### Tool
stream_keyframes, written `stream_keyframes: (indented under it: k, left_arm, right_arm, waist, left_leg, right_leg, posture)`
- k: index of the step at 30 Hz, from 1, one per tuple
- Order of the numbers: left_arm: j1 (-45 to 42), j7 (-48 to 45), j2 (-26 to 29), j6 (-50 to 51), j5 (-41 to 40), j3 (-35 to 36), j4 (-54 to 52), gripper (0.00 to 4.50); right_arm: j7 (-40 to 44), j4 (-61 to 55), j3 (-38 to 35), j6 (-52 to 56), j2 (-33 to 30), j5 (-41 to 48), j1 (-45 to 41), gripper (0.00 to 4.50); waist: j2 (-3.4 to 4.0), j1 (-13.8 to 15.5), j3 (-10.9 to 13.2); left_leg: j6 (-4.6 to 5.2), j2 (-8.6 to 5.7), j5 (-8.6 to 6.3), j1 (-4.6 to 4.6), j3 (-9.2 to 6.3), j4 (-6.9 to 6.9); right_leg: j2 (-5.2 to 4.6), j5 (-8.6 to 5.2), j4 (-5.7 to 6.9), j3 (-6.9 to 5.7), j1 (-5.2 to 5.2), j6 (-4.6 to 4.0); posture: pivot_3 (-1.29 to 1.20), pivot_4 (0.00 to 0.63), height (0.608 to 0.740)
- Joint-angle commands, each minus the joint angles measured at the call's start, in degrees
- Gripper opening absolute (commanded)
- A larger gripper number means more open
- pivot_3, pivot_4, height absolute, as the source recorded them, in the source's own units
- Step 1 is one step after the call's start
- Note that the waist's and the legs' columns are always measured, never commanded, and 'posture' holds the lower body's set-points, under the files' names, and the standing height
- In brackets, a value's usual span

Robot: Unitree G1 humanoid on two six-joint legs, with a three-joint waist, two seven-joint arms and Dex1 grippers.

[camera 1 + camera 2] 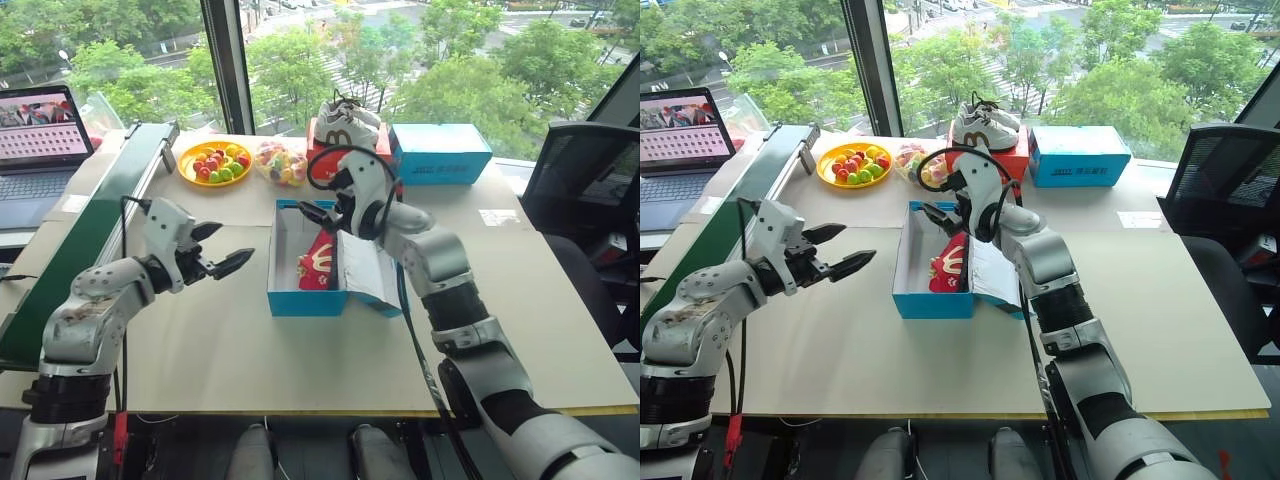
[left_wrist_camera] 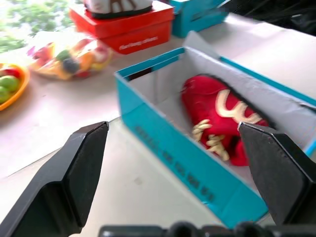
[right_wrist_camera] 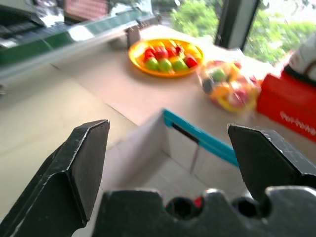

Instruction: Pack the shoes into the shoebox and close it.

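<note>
Inside the open blue shoebox (image 1: 305, 300), near the middle of the tabletop (image 1: 200, 350), lie the red shoes (image 1: 320, 262), white curved markings up; how many lie there is hard to tell, maybe both pressed together. The box's lid (image 1: 368, 270) hangs out to the robot's right. Over the far end of the box hovers the right hand (image 1: 318, 215), fingers spread wide, holding nothing and touching nothing. The left hand (image 1: 222, 250) hangs just left of the box, level, fingers equally wide apart and empty, clear of the blue wall. Farther back stand a red shoebox (image 1: 990, 160) with white-and-grey sneakers (image 1: 985, 125) on top, another blue box (image 1: 440, 152), a bag of fruit (image 1: 280, 162) and an orange plate of fruit (image 1: 215, 162).
</note>
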Motion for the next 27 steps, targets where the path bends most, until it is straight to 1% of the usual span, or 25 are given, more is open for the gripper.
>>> stream_keyframes:
  k: [1,4,6,8,10,14,18,27]
  left_arm:
    - [0.8,6.4,-1.5,-3.7,2.5,4.8,0.2,4.5]
    - [2.4,9.8,-2.4,-5.6,4.4,7.0,0.8,4.5]
    - [2.9,11.8,-2.7,-7.4,5.6,8.4,1.4,4.5]
    - [2.8,13.6,-3.0,-9.4,5.9,10.3,1.9,4.5]
    - [3.1,14.8,-2.7,-10.4,6.5,11.8,2.9,4.5]
    - [4.4,15.7,-3.0,-10.5,5.2,15.0,5.2,4.5]
    - [6.2,15.5,-2.9,-13.6,7.0,14.8,6.8,4.5]
    - [4.2,15.7,-2.5,-15.8,6.9,14.0,12.1,4.5]
  right_arm:
    - [3.1,-1.8,-0.9,-2.2,-0.6,1.4,-0.4,4.45]
    - [4.1,-1.3,-0.9,-3.8,0.6,1.6,0.0,4.45]
    - [3.3,-0.5,-0.1,-6.0,1.6,-0.1,0.4,4.45]
    - [-1.0,3.1,3.1,-14.6,2.0,-8.2,0.5,4.45]
    - [-2.2,5.2,4.7,-19.0,2.6,-11.8,1.0,4.45]
    - [-1.7,7.2,5.4,-22.6,4.7,-12.8,2.2,4.45]
    - [-1.5,8.2,5.3,-24.4,7.0,-12.8,2.5,4.45]
    - [-1.7,8.8,5.6,-25.3,9.0,-14.2,2.4,4.45]
  waist:
    - [0.0,-0.2,0.0]
    - [-0.01,-0.5,0.0]
    - [-0.01,-0.4,0.0]
    - [-0.02,-0.2,0.0]
    - [-0.05,-0.1,0.0]
    - [-0.05,0.0,0.0]
    - [-0.05,-0.1,0.0]
    - [-0.05,0.1,0.0]
  left_leg:
    - [0.0,0.0,0.0,0.02,0.0,0.02]
    - [-0.01,0.02,0.0,0.13,0.0,0.0]
    - [-0.01,0.02,0.0,0.13,0.01,-0.03]
    - [-0.01,0.01,0.0,0.11,0.0,-0.05]
    - [-0.02,0.01,-0.01,0.11,0.0,-0.04]
    - [-0.03,-0.01,-0.01,0.09,0.02,-0.04]
    - [-0.03,0.0,-0.01,0.09,0.02,-0.05]
    - [-0.15,0.01,-0.07,0.09,0.01,-0.05]
  right_leg:
    - [0.01,0.01,0.04,0.0,0.0,-0.01]
    - [0.02,0.05,0.04,0.0,0.01,-0.07]
    - [0.02,0.05,0.03,0.0,0.0,-0.08]
    - [0.02,0.04,0.03,0.0,-0.01,-0.08]
    - [0.02,0.04,0.01,-0.01,0.0,-0.08]
    - [0.0,0.04,0.01,-0.01,-0.01,-0.07]
    - [0.0,0.05,0.03,-0.01,-0.02,-0.08]
    - [0.0,0.06,0.02,-0.07,0.0,-0.09]
  posture:
    - [0.0,0.15,0.74]
    - [0.0,0.15,0.74]
    - [0.0,0.15,0.74]
    - [0.0,0.15,0.74]
    - [0.0,0.15,0.74]
    - [0.0,0.15,0.74]
    - [0.0,0.15,0.74]
    - [0.0,0.15,0.74]
